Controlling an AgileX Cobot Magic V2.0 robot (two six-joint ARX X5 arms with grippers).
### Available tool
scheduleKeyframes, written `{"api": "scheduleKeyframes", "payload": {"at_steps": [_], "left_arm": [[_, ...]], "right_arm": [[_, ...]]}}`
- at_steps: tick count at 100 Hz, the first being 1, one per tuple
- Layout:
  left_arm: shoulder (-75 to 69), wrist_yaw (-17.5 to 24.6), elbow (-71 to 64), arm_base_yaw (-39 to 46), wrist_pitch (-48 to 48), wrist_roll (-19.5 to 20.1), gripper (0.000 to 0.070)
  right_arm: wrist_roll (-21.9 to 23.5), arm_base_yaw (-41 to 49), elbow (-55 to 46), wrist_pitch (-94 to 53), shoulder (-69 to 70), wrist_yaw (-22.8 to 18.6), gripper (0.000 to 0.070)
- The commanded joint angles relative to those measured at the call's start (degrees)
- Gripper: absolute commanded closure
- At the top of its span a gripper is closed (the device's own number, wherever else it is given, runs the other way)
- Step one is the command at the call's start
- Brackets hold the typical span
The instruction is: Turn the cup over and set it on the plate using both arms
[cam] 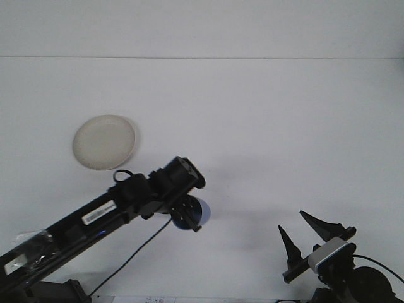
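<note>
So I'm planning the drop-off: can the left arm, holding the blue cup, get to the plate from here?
Probably yes: the left gripper holds the blue cup, and bare table lies between it and the plate.

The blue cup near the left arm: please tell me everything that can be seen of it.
The blue cup is small, dark blue and round, material unclear. Only part of it shows, because the left gripper covers it from above and seems to hold it. Its orientation cannot be told. It is below and right of the plate, not on it, and seems lifted off the white table.
</note>
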Motion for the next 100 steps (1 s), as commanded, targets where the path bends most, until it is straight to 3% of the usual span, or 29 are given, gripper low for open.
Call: {"api": "scheduleKeyframes", "payload": {"at_steps": [1, 12, 33, 52, 75, 100], "left_arm": [[-1.6, -3.43, 2.4, 3.06, -0.5, 1.36, 0.0693], [-4.39, -6.99, 4.74, 11.54, -1.11, 2.43, 0.0693], [-3.37, -7.02, 6.73, 31.34, -1.2, 2.47, 0.0693], [3.74, -6.99, 6.75, 43.6, 1.57, 2.97, 0.0693], [13.84, -6.99, 6.97, 50.01, 6.73, 3.76, 0.0692], [19.67, -6.1, 7.08, 50.82, 9.55, 3.63, 0.0691]], "right_arm": [[-0.42, 0.57, -0.04, 0.81, 0.26, 0.24, 0.0276], [-0.42, 0.57, -0.26, 0.92, 0.26, 0.26, 0.0276], [-0.42, 0.57, -0.33, 1.11, 0.26, 0.26, 0.0276], [-0.44, 0.57, -0.35, 1.11, 0.26, 0.24, 0.0276], [-0.61, 0.57, -0.74, 1.75, 0.26, 0.24, 0.0276], [-0.66, 0.57, -0.76, 1.75, 0.26, 0.24, 0.0276]]}}
